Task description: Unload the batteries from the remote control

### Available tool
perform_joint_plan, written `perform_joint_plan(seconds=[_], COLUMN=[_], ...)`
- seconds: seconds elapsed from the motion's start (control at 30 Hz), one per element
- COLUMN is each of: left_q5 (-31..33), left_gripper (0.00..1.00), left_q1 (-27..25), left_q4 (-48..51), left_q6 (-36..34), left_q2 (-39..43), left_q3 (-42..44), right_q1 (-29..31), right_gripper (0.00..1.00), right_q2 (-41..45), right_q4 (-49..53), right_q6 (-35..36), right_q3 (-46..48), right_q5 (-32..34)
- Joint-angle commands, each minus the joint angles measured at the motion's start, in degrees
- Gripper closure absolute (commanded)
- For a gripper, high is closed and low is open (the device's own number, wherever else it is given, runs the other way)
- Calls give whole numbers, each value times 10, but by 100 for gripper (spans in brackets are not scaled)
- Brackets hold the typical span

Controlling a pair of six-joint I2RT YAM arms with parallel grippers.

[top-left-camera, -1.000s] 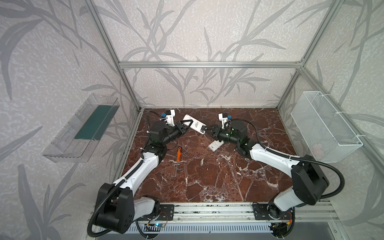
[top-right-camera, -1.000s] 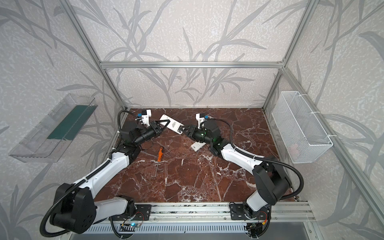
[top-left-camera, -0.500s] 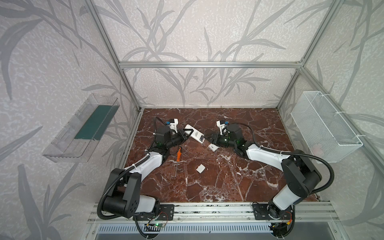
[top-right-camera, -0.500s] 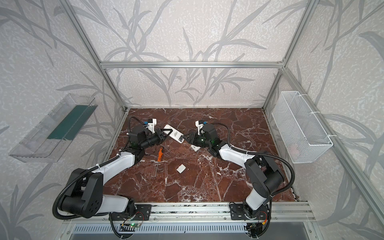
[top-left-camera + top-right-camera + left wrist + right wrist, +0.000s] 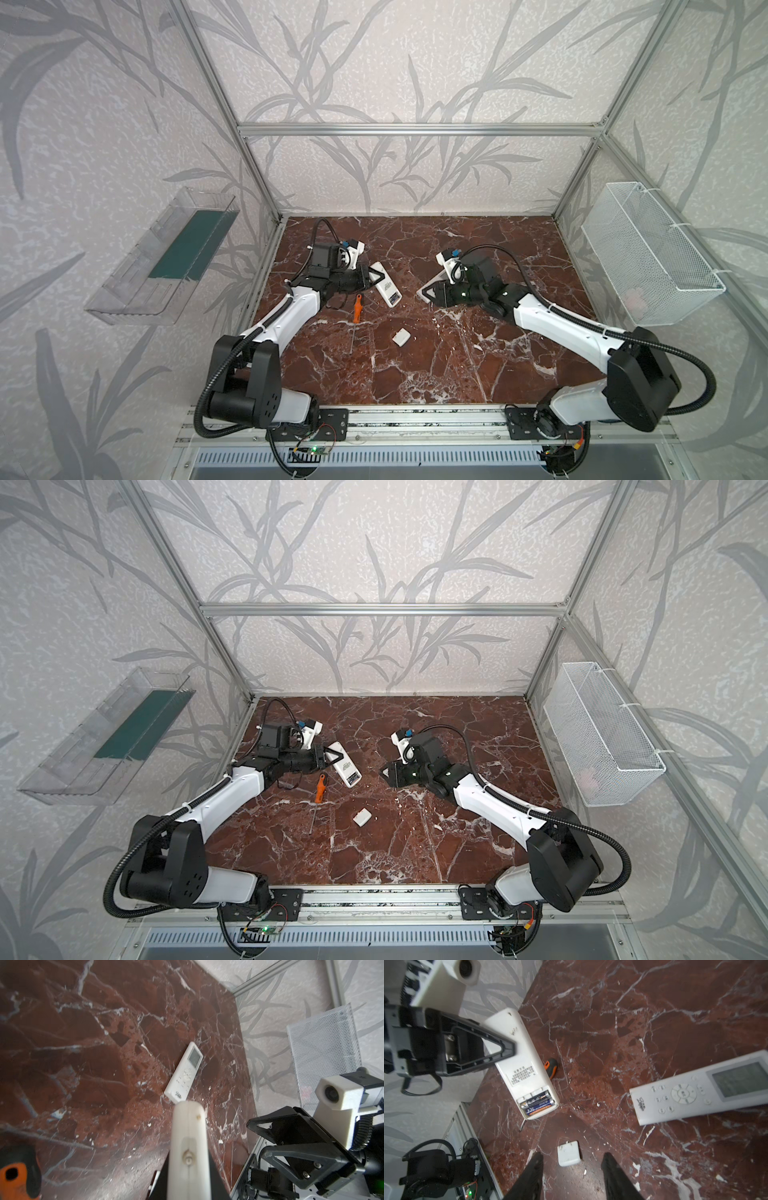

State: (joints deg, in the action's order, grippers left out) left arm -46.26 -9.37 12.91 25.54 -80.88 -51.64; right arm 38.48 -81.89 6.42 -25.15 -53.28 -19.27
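My right gripper (image 5: 572, 1156) is backing away from the remote (image 5: 519, 1059), which it was touching a second ago. Its jaws are standing apart and empty. The cover (image 5: 401, 336) is now lying on the table (image 5: 457, 374) below their tips, a spot that was bare before. That is leaving the bay open. Both batteries (image 5: 538, 1102) are sitting side by side at the end away from my left gripper (image 5: 372, 278), whose jaws are staying clamped on the remote.

screwdriver (image 5: 357, 307): flat on marble table (image 5: 457, 374) | white cover (image 5: 401, 336): near it | wire basket (image 5: 648, 257): wall-hung
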Motion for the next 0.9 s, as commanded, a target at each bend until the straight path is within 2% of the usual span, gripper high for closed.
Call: perform_joint_plan(seconds=[0.0, 0.13, 0.43, 0.7, 0.87], left_q5=[8, 11, 24, 9, 1], left_gripper=[100, 100, 100, 100, 100], left_q1=[-4, -20, -70, -75, -75], left_q4=[204, 254, 188, 28, -62], left_q6=[-92, -84, -29, 46, 75], left_q2=[-8, -18, -39, -90, -145], left_q3=[-5, 16, 90, 111, 84], right_q1=[28, 34, 34, 34, 33], right_gripper=[52, 53, 53, 53, 53], right_q2=[-16, -38, -37, -13, 11], right_q4=[37, 10, 19, 36, 50], right_q6=[23, -5, 6, 15, 20], right_q3=[11, 22, 15, 29, 39], right_q5=[16, 1, 2, 23, 43])
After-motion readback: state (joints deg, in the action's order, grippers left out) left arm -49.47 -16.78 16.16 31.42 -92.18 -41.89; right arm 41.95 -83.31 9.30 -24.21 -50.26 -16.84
